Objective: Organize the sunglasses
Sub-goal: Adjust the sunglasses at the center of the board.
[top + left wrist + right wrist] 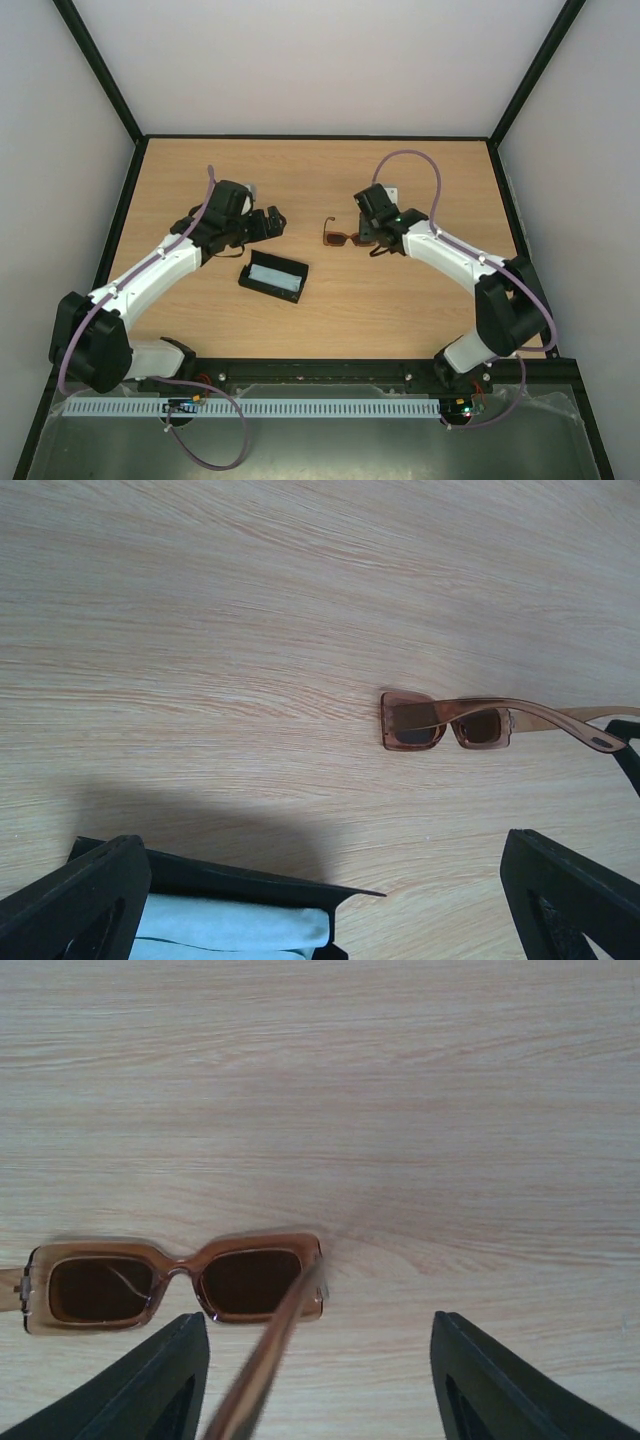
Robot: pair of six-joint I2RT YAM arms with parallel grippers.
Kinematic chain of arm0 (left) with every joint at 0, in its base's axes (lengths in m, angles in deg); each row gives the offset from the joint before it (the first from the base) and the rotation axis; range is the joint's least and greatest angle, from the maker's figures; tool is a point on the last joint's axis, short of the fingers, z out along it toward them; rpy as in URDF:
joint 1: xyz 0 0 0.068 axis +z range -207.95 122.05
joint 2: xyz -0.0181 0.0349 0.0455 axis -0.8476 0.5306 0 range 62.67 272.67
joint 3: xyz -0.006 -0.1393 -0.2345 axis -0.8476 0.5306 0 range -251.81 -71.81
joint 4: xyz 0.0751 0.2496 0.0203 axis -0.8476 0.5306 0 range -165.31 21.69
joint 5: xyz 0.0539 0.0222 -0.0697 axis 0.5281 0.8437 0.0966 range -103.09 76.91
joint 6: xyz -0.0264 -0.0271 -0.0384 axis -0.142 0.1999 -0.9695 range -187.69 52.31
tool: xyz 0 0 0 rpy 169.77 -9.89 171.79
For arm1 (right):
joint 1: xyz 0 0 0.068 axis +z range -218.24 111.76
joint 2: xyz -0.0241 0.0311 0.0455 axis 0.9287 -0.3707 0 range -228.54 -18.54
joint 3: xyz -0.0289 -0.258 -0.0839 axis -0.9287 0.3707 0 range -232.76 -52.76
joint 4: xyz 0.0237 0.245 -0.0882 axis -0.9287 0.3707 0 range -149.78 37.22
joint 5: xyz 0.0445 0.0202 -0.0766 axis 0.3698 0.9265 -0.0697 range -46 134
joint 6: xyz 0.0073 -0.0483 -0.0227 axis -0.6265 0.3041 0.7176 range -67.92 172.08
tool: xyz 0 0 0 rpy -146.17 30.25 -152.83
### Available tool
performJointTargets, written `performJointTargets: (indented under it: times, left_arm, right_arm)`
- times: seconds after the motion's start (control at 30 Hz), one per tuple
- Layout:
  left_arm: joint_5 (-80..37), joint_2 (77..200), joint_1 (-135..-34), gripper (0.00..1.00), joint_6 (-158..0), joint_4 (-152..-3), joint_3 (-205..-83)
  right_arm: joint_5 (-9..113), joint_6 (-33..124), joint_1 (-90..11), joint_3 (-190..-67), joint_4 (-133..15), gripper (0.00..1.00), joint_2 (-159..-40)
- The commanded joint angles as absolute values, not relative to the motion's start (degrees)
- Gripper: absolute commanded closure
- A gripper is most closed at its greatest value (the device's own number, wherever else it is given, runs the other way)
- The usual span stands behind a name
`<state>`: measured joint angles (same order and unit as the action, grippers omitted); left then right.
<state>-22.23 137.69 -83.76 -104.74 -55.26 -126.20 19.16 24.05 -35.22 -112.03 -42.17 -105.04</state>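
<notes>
The sunglasses (343, 238), with an amber translucent frame and dark squarish lenses, stand on the table between the two arms. One thin arm sticks out from the left end of the frame; the other sticks out toward my right gripper. In the right wrist view the sunglasses (175, 1282) lie just ahead of my open right gripper (318, 1328), and one open arm runs back between the fingers, close to the left one. My left gripper (268, 224) is open and empty, left of the sunglasses (445, 722). In the left wrist view my left gripper (325, 855) hovers over the case's far edge.
A black rectangular case (273, 277) with pale blue lining lies open near the table's middle, in front of my left gripper. A pale blue cloth (235, 930) lies inside it. Black frame rails and pale walls border the wooden table (400, 310).
</notes>
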Motion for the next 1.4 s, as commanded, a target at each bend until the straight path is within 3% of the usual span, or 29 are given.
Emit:
performJointTargets:
  times: [0.0, 0.3, 0.53, 0.93, 0.97, 1.03, 1.37]
  left_arm:
    - [-22.97, 137.07, -83.42, 0.01, -104.36, -54.87, -127.94]
    - [-22.35, 135.85, -83.44, 0.01, -104.21, -53.42, -128.14]
    - [-21.86, 135.72, -83.44, 0.01, -103.89, -52.60, -128.66]
    - [-21.51, 136.31, -83.44, 0.01, -103.45, -51.66, -130.11]
    - [-21.52, 136.32, -83.44, 0.01, -103.46, -51.67, -130.12]
    - [-21.51, 136.41, -83.45, 0.01, -103.46, -51.66, -130.13]
    - [-21.88, 137.10, -83.44, 0.01, -103.63, -52.73, -129.14]
  right_arm:
    - [16.16, 25.61, -35.19, -114.81, -43.71, 0.40, -108.55]
    - [13.88, 25.76, -35.19, -113.94, -49.41, 0.41, -113.03]
    - [12.71, 25.98, -35.19, -114.04, -51.31, 0.53, -115.36]
    - [13.01, 25.52, -35.19, -112.87, -52.90, 0.54, -117.76]
    - [13.02, 25.46, -35.19, -112.73, -52.85, 0.53, -117.72]
    - [13.35, 25.93, -35.19, -112.11, -53.42, 0.39, -117.01]
    - [15.08, 26.05, -35.19, -104.47, -60.47, 0.36, -110.45]
